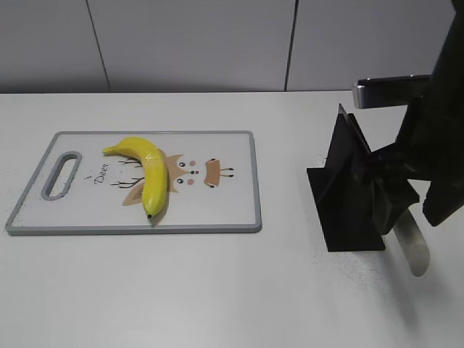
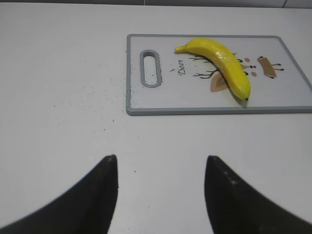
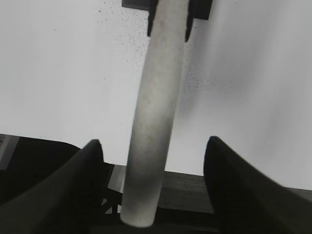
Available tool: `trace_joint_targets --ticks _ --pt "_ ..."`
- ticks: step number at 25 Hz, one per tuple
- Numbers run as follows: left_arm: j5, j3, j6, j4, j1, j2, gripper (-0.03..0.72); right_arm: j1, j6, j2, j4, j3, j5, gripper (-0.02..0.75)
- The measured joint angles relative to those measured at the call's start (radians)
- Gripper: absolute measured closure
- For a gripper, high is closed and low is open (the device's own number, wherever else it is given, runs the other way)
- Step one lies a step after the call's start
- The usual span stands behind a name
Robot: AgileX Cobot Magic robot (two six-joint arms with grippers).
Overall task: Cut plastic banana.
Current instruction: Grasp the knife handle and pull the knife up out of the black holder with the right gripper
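Observation:
The plastic banana point(image 1: 148, 174) is glossy yellow and lies across the middle of the cutting board point(image 1: 232, 210), dark tip toward the front. It also shows in the left wrist view point(image 2: 222, 63). A knife with a grey round handle point(image 1: 412, 246) rests in a black stand point(image 1: 348, 203); its blade is hidden. My right gripper point(image 3: 153, 142) is open, one finger on each side of the handle point(image 3: 153, 97), not touching it. My left gripper point(image 2: 161, 158) is open and empty above bare table, short of the board point(image 2: 141, 105).
The board has a grey rim and a handle slot point(image 1: 61, 174) at its left end. The white table point(image 1: 181, 290) carries fine dark specks. A grey wall runs behind. A metal part of the right arm point(image 1: 384, 90) juts out above the stand.

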Motion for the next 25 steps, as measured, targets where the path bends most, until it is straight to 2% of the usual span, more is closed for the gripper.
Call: trace_joint_targets --ticks 4,7,12,25 --pt "0.0 0.0 0.0 0.0 0.0 0.0 0.131 0.0 0.009 0.066 0.0 0.0 -0.015 0.252" --pt "0.0 0.0 0.0 0.0 0.0 0.0 0.131 0.001 0.029 0.097 0.0 0.0 -0.016 0.297" --pt "0.0 0.0 0.0 0.0 0.0 0.0 0.131 0.001 0.072 0.102 0.018 0.0 -0.015 0.572" --pt "0.0 0.0 0.0 0.0 0.0 0.0 0.142 0.001 0.102 0.058 0.041 -0.016 -0.007 0.573"
